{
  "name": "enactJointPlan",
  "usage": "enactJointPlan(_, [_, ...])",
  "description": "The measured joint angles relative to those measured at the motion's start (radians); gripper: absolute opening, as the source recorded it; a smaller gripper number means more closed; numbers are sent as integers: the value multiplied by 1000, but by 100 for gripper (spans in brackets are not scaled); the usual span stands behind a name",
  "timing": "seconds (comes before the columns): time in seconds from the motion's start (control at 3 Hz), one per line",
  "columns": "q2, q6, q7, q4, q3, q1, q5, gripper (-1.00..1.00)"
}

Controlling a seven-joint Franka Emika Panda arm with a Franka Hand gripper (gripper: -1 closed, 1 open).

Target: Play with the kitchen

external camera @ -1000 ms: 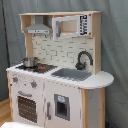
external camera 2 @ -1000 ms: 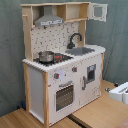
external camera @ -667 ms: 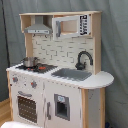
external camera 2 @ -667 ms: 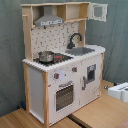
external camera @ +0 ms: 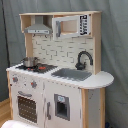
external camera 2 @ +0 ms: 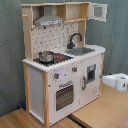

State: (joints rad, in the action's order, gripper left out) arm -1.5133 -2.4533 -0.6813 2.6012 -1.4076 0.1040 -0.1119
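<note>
This looks like a lab or test room set up for recording, not a real home kitchen. A plain grey curtain (external camera: 112, 60) hangs as a backdrop behind everything in both exterior views. The only kitchen fittings belong to a toy: the kitchen (external camera 2: 62, 60) is a small white and light-wood play set standing on a bare wooden counter (external camera 2: 102, 107). In the second exterior view a white device (external camera 2: 117, 81) sits just beside it

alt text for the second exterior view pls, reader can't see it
A white and light-wood toy kitchen stands on a wooden tabletop before a grey curtain. A small metal pot sits on its stove, with a black faucet over the grey sink. The robot's white gripper is visible at the right.
</note>
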Motion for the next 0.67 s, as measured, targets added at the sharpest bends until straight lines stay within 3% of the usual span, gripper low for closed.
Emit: enactJointPlan(0.67, [5,-9,1,-128,101,-130,-61,100])
